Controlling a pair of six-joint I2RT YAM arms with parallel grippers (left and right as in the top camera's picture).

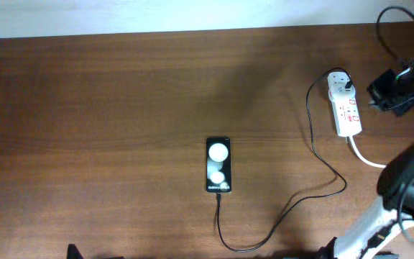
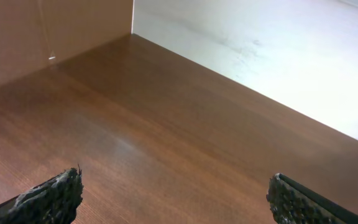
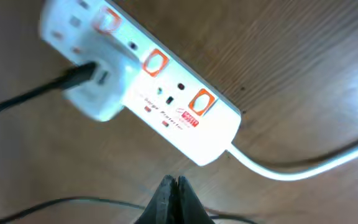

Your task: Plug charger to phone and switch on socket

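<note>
The black phone [image 1: 218,165] lies face up mid-table, with two white glare spots. The charger's thin black cable [image 1: 315,137] runs from the phone's near end in a loop to the white socket [image 1: 345,108] at the right, where it enters a white adapter [image 3: 98,87]. My right gripper [image 1: 390,92] hovers just right of the socket. In the right wrist view it is shut and empty [image 3: 173,183], above the wood beside the socket [image 3: 166,106] with its red switches. My left gripper [image 2: 176,193] is open and empty over bare wood.
The socket's thick white lead [image 1: 365,157] runs toward the table's near right corner and shows in the right wrist view [image 3: 303,168]. A pale wall borders the table's far edge [image 1: 192,14]. The right arm's base [image 1: 311,257] stands at the near right.
</note>
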